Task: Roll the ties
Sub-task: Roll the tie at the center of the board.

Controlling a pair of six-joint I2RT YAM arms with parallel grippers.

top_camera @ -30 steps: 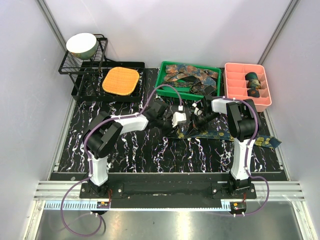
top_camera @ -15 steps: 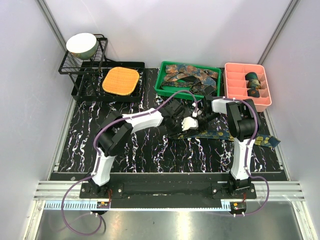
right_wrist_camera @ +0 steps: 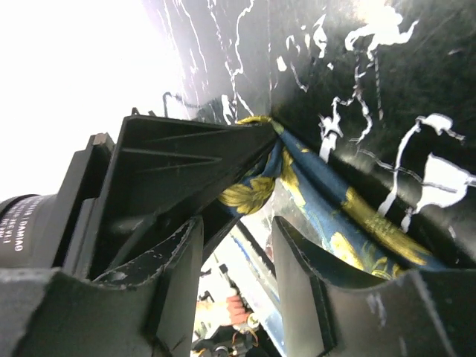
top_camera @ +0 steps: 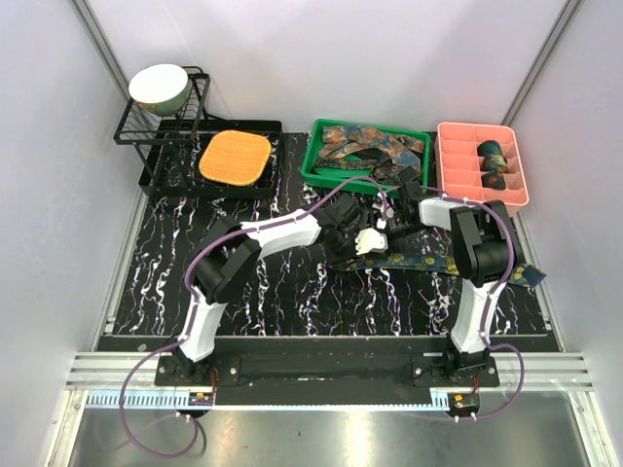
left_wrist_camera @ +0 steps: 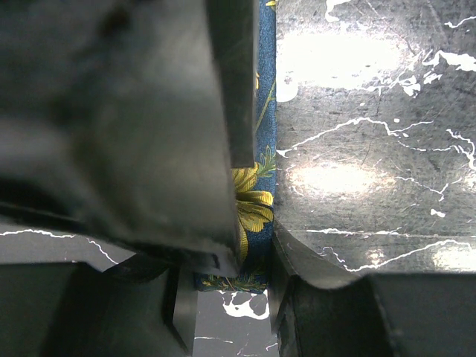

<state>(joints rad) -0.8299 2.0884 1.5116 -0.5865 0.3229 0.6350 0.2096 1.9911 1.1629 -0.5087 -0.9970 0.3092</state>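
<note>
A navy tie [top_camera: 448,263] with gold flowers lies flat across the black marbled mat, running from the centre out to the right. Its left end [left_wrist_camera: 256,216] lies between the fingers of my left gripper [top_camera: 362,241] [left_wrist_camera: 230,286]. That gripper stands open astride the strip, whose edges reach both fingers. The right gripper [top_camera: 387,222] [right_wrist_camera: 238,275] hovers close behind, open, with nothing between its fingers. In the right wrist view the tie [right_wrist_camera: 327,216] rises off the mat and folds against the left gripper's dark finger. More ties fill the green bin [top_camera: 313,156].
A pink divided tray [top_camera: 458,128] at the back right holds two rolled coils [top_camera: 492,153]. An orange waffle pad [top_camera: 235,158] lies at the back left, beside a black wire rack [top_camera: 165,131] with a bowl [top_camera: 160,86]. White walls enclose the mat.
The left arm reached right until its gripper stood over the tie's left end. The right gripper opened from shut and let go of that end.
</note>
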